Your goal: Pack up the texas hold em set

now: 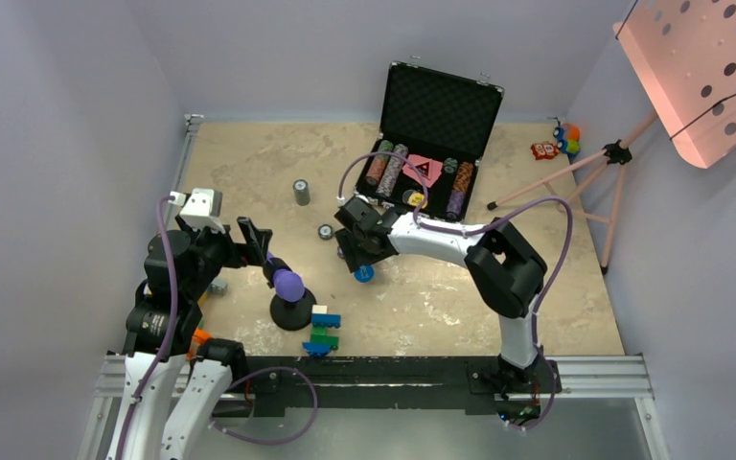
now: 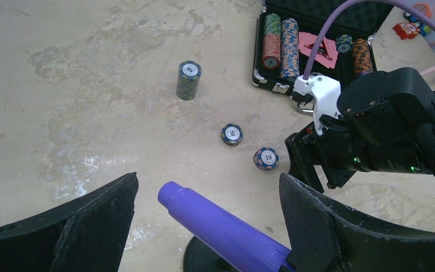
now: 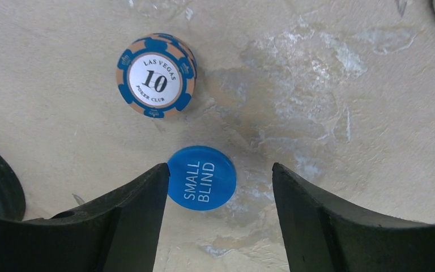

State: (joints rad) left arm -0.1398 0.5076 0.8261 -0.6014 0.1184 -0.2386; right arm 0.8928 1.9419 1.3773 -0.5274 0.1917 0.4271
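- My left hand (image 2: 208, 187) hovers well above the worktop (image 1: 249, 163) at the left. Its fingers are wide apart and hold nothing, and the purple-tipped object (image 2: 221, 226) pokes up between them.
- Beyond it a short stack of chips (image 2: 188, 80) stands alone. A small stack of "50" chips stands further right.
- Near the middle, a small stack of "10" chips stands, just beside the blue "small blind" button (image 3: 201, 178).
- My right hand (image 3: 219, 170) hangs over that button, fingers apart and gripping nothing. The button sits off-centre, against one finger's edge.
- I judge the step to be picking up this button. It is thin and flat, so I should first centre it between my fingers. Then I should come straight down until the tips meet the worktop, and close slowly without nudging the "10" chips.
- The black case (image 1: 441, 105) stands open at the far right of centre. Rows of chips and pink cards already lie inside it.
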